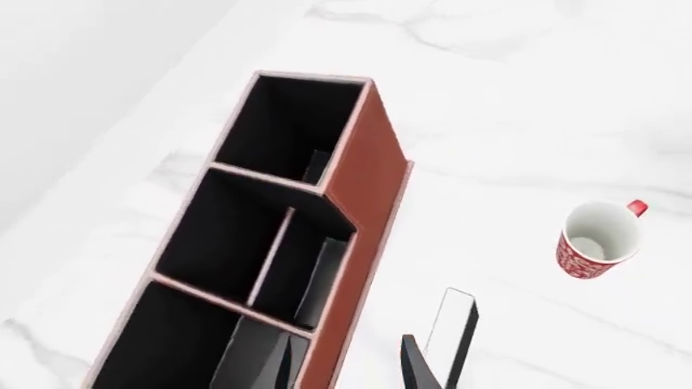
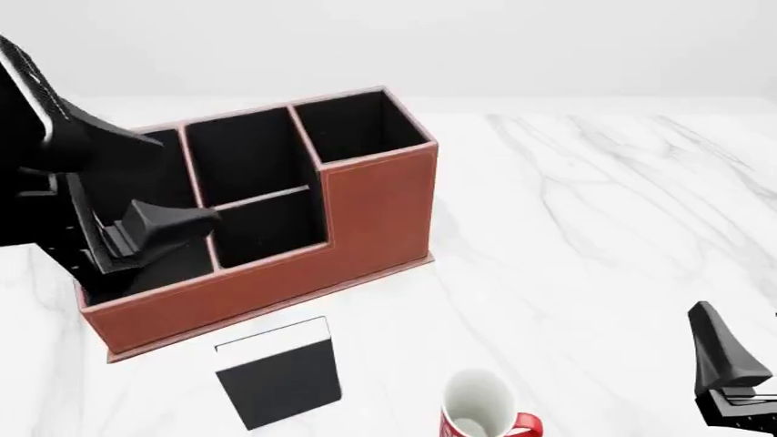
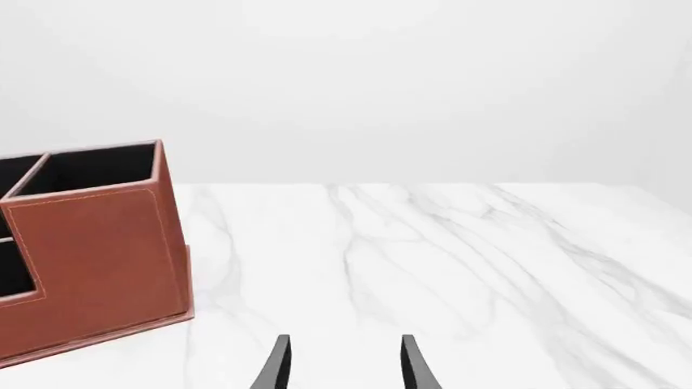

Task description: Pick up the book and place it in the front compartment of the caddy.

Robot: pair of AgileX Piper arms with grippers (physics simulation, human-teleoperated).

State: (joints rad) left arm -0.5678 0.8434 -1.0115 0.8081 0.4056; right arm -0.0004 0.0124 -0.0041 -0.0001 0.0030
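Observation:
The book (image 2: 279, 381), black-covered with a white page edge, stands on edge on the table just in front of the caddy (image 2: 364, 214). It also shows in the left wrist view, book (image 1: 454, 326), beside the caddy's reddish-brown wall (image 1: 373, 174). My left gripper (image 2: 170, 228) hangs over the caddy's left end, open and empty. In its own view, the left gripper (image 1: 337, 366) has one finger over the black-lined compartments and the other over the table near the book. My right gripper (image 2: 729, 378) is low at the table's near right, far from the book; the right gripper (image 3: 343, 369) stands open and empty.
A red-and-white mug (image 2: 479, 411) stands upright right of the book, near the table's front edge; the mug (image 1: 597, 239) shows an empty white inside. The caddy (image 3: 97, 243) fills the left of the right wrist view. White marble table (image 2: 583, 237) stretches to the right.

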